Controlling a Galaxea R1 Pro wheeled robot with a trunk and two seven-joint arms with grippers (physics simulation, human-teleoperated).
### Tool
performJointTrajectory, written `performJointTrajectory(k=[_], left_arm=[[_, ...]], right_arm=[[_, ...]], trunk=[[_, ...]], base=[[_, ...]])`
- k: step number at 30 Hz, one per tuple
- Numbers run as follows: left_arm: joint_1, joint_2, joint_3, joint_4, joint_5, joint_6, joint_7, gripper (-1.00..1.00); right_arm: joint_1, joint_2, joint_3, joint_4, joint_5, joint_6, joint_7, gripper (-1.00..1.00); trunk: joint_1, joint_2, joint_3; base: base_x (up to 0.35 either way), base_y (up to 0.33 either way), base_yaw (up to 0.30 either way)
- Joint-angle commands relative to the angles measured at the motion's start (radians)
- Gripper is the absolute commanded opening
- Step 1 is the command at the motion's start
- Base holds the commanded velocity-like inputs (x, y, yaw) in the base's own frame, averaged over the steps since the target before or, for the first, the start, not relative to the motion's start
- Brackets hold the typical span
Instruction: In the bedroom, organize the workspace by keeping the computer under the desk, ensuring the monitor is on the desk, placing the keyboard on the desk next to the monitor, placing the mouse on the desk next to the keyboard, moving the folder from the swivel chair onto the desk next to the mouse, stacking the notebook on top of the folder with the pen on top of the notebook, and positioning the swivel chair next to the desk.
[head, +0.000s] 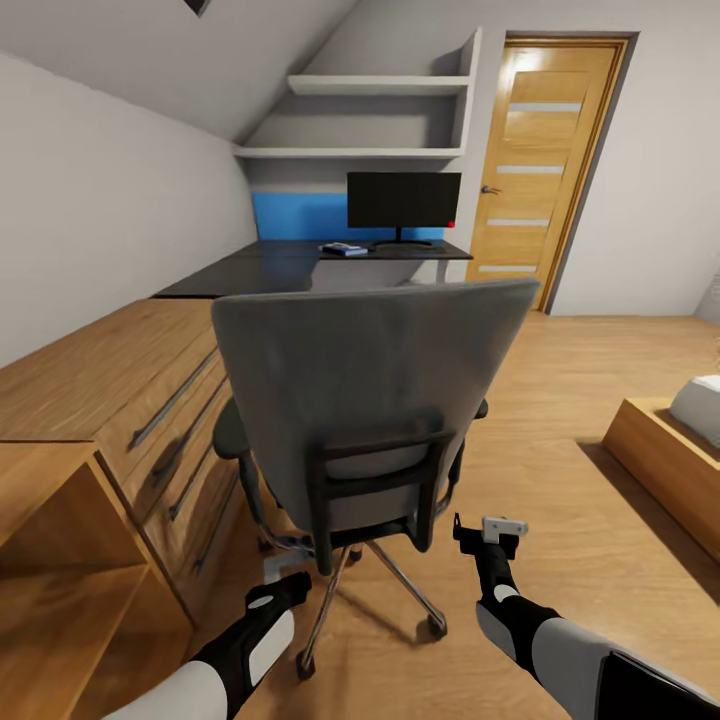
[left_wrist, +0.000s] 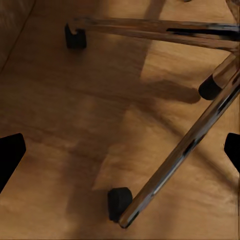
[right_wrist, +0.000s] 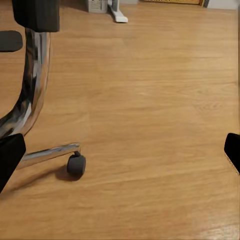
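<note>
Grey-backed swivel chair with black armrests and metal star base (head: 370, 400) dead ahead, back toward robot, well short of black glossy L-shaped desk (head: 300, 262) at far wall. Wide black flat monitor (head: 403, 200) already on desk. Left gripper (head: 282, 573) near chair base, right gripper (head: 488, 532) just right of backrest; both spread apart, empty. Seat hidden, blue folder unconfirmed. Judgement: push chair forward to desk from behind, avoid bumping casters.
</note>
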Motion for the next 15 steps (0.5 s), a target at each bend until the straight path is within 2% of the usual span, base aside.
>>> performJointTrajectory(k=[1,9,15], left_arm=[[0.0,0.001,-0.011,0.002,0.026,-0.001,0.007,1.0],[0.0,0.001,-0.011,0.002,0.025,-0.004,0.01,1.0],[0.0,0.001,-0.012,0.002,0.026,-0.031,0.011,1.0]], right_arm=[[0.0,-0.001,0.008,-0.003,-0.003,0.0,-0.009,1.0],[0.0,-0.002,0.008,0.0,-0.003,0.0,-0.009,1.0],[0.0,-0.003,0.007,0.002,-0.003,0.0,-0.008,1.0]], trunk=[[0.001,0.0,0.0],[0.001,0.0,0.0],[0.001,0.0,0.0]], base=[[0.306,0.0,-0.073],[0.318,0.0,-0.016],[0.321,-0.055,-0.001]])
